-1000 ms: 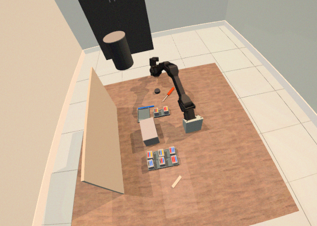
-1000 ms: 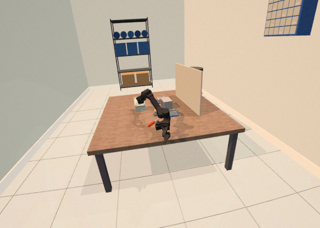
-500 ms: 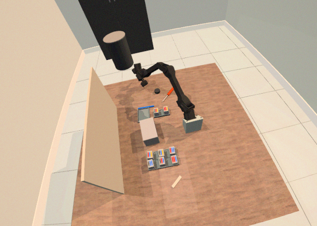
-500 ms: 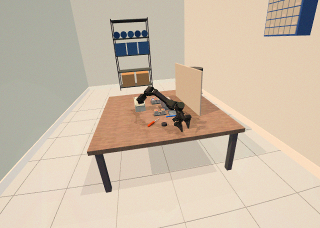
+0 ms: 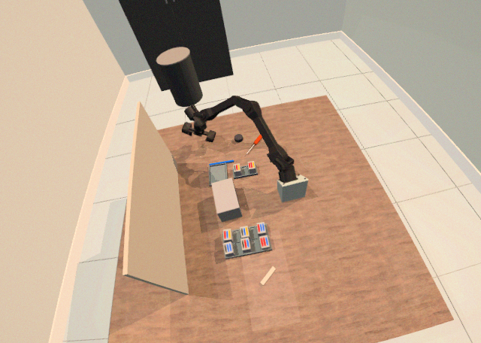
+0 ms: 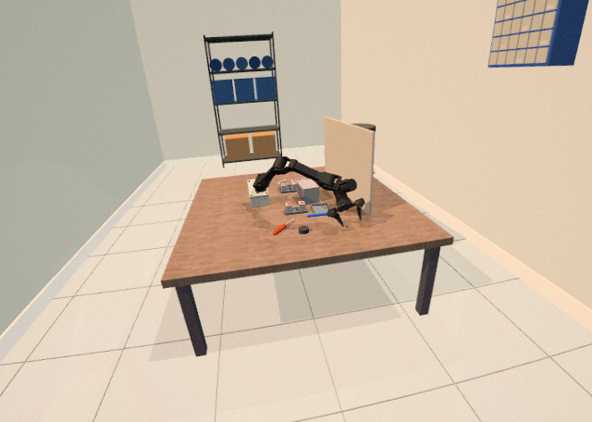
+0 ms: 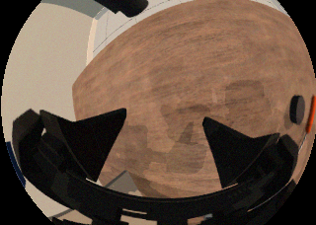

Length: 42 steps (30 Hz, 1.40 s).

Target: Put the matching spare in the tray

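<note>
Top view | black claw (image 5: 198,131) spread wide, nothing gripped, held above brown wooden counter (image 5: 341,230) near tall beige panel (image 5: 151,199) | six striped spare blocks (image 5: 246,238) seated in grey holder, well apart | blue-edged grey tray (image 5: 218,172) beside grey mounted box (image 5: 226,198)

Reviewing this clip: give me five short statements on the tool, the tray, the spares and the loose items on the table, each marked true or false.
1. The tool is open and holds nothing. True.
2. A spare already lies in the tray. False: the tray holds no spare.
3. The screwdriver lies on the table, beside the dark puck. True.
4. The larger rack holds four spares. False: it holds six, in two rows of three.
5. The tool hovers over the smaller rack. False: it hangs over bare table beyond the tray, near the upright board.
</note>
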Available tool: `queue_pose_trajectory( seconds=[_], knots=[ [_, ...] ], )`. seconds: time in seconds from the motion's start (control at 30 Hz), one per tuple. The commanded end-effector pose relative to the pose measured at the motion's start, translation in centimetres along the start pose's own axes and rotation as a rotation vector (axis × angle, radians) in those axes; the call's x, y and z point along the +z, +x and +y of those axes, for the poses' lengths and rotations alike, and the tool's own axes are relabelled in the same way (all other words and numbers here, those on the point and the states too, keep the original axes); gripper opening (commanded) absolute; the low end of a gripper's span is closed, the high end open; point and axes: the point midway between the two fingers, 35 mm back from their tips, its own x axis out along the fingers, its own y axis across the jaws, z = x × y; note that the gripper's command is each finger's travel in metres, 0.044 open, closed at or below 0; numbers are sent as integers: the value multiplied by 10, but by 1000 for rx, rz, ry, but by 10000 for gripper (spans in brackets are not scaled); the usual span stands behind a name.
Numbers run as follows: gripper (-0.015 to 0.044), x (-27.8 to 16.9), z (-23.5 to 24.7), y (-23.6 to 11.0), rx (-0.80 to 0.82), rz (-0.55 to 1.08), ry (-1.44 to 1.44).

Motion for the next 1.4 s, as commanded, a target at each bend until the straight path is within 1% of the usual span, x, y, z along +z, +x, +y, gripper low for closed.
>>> queue_pose_trajectory(
  seconds=[0.0,0.17,0.37,0.47,0.6,0.7,0.77,0.87,1.0,1.1,1.2,1.27,1.37],
  knots=[
    [440,-43,2,-11,-20,101,-169],
    [440,-98,1,-39,-36,235,-422],
    [440,-157,-9,-80,-39,383,-742],
    [440,-167,-4,-95,15,406,-812],
    [440,-191,4,-134,156,452,-986],
    [440,-212,-10,-137,104,487,-1036],
    [440,-230,-16,-152,100,519,-1110],
    [440,-267,-32,-188,92,579,-1292],
    [440,-304,-58,-236,77,625,-1547],
    [440,-326,-82,-277,64,629,-1764],
    [440,-339,-107,-316,43,600,-1988],
    [440,-341,-112,-324,37,588,-2040],
    [440,-341,-112,-324,37,588,-2040]
  ],
)
